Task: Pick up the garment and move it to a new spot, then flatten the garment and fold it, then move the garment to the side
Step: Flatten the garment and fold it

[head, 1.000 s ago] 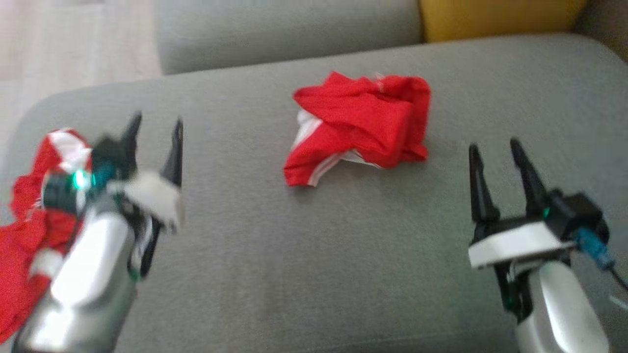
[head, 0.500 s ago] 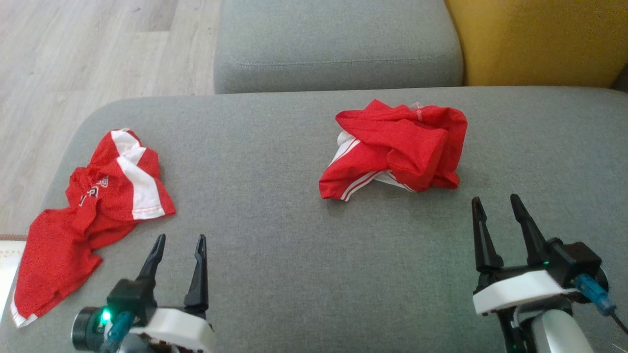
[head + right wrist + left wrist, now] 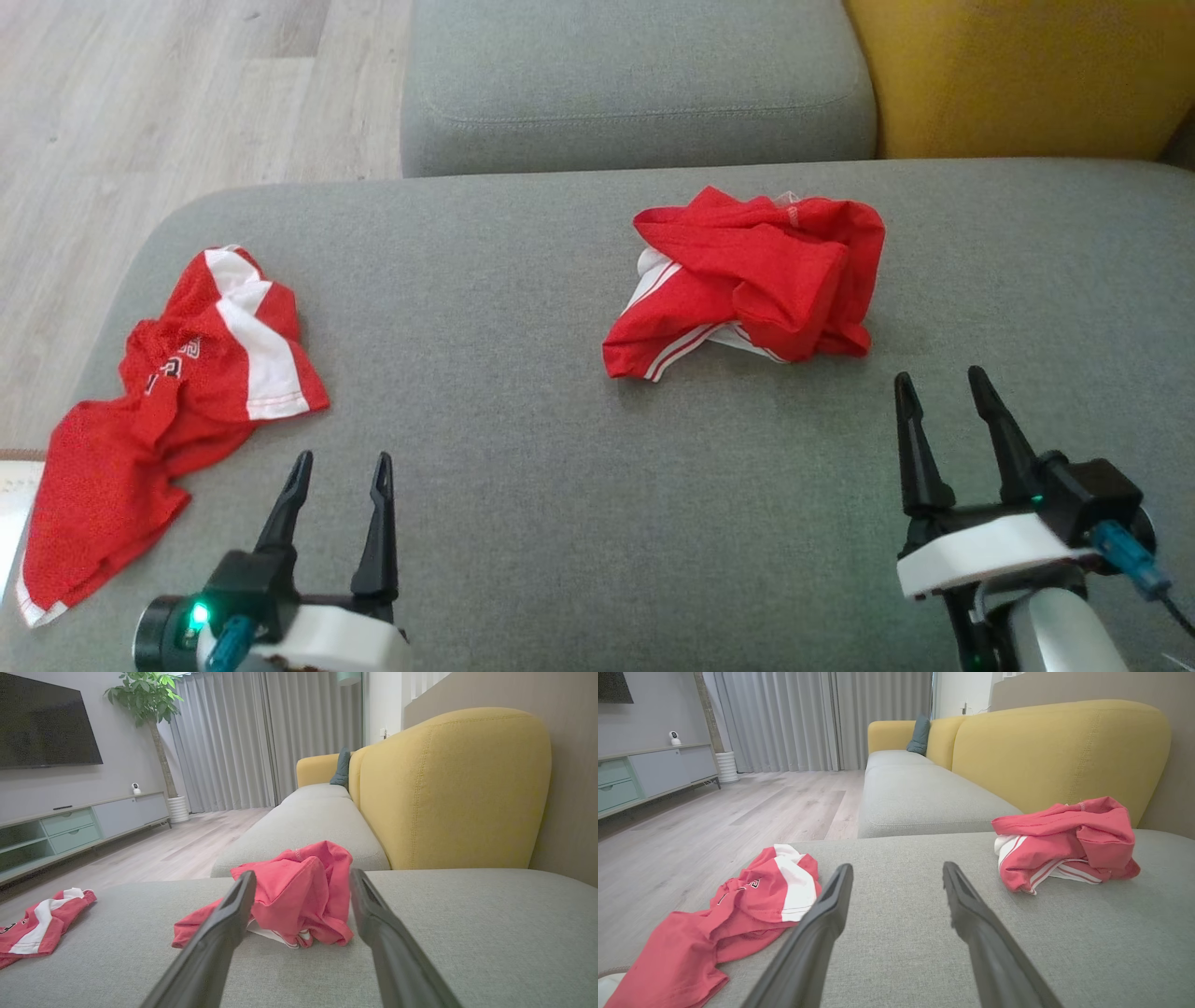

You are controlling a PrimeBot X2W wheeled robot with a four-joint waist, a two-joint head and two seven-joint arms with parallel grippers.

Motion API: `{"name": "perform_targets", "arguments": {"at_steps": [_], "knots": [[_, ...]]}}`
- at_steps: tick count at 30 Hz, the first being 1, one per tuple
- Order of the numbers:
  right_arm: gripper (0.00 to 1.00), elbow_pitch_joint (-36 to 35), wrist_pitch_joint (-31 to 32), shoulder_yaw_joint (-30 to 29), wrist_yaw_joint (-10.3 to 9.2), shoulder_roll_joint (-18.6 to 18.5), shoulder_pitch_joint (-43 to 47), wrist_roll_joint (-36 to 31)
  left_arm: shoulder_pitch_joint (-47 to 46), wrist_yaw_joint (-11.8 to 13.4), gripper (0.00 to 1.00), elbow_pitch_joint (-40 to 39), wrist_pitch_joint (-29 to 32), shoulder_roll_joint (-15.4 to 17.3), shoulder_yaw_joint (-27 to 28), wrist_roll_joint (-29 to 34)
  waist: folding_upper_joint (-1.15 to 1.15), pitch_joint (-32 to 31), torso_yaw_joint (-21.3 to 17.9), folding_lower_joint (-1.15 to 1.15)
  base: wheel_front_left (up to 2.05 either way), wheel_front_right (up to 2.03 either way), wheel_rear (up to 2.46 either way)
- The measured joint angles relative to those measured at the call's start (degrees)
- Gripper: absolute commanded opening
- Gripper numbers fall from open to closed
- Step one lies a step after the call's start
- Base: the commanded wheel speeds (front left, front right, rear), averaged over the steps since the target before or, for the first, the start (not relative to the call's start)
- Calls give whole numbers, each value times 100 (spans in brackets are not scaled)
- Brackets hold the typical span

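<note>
A crumpled red garment with white stripes [image 3: 747, 280] lies bunched on the grey sofa seat [image 3: 560, 485], right of centre. It appears in the left wrist view [image 3: 1064, 840] and right wrist view [image 3: 299, 886] too. A second red and white garment [image 3: 187, 373] lies spread out at the seat's left edge [image 3: 752, 900]. My left gripper [image 3: 343, 457] is open at the lower left, apart from both garments, with nothing between its fingers [image 3: 896, 865]. My right gripper [image 3: 938, 373] is open just below and to the right of the crumpled garment, holding nothing [image 3: 302, 872].
Behind the seat lies another grey cushion [image 3: 635, 84] with a yellow sofa back [image 3: 1018, 75] to its right. Wooden floor [image 3: 140, 112] runs along the seat's left edge. A TV cabinet [image 3: 70, 826] and a potted plant [image 3: 149, 700] stand across the room.
The head view has shifted and sharpened. My left arm has drawn back from beside the left garment to the lower left, still open. Both garments lie as before.
</note>
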Motion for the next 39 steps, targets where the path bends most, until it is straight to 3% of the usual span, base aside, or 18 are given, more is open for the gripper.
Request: {"name": "perform_targets", "arguments": {"at_steps": [6, 10, 15, 21, 25, 33, 37, 38, 39], "knots": [[100, -60, 42, 405, 0, -4, -19, -433, -9, -203, 100, 11, 0, -133, 34, 100, 0, 59, 87, 0, 0, 0, 0], [100, 121, 153, 1011, 0, -4, -226, -623, -34, -358, 100, 163, 0, -238, 2, 208, 0, 129, 409, 0, 0, 0, 0], [100, 653, 255, 1217, 0, -7, -740, -764, -125, -561, 100, 232, 0, -481, -69, 182, 0, 245, 880, 0, 0, 0, 0], [100, 1656, 486, 887, 0, -11, -1417, -737, -466, -889, 100, 305, 0, -615, -339, 278, 0, 489, 1512, 0, 0, 0, 0], [100, 2270, 588, 533, 0, -18, -1870, -1194, -627, -1051, 100, 344, 0, -798, -555, 331, 0, 697, 1896, 0, 0, 0, 0], [100, 3150, 836, -287, 0, -31, -2414, -2038, -770, -1113, 100, 374, -1, -929, -547, 242, 0, 1125, 2372, 0, 0, 0, 0], [100, 3431, 849, -421, 0, -33, -2519, -2167, -772, -1158, 100, 399, -1, -984, -542, 242, 0, 1213, 2480, 0, 0, 0, 0], [39, 3490, 844, -420, 0, -33, -2541, -2151, -776, -1161, 100, 407, -1, -989, -538, 242, 0, 1216, 2491, 0, 0, 0, 0], [0, 3564, 822, -402, 0, -33, -2574, -2093, -781, -1163, 100, 414, -1, -989, -532, 242, 0, 1210, 2494, 0, 0, 0, 0]]}}
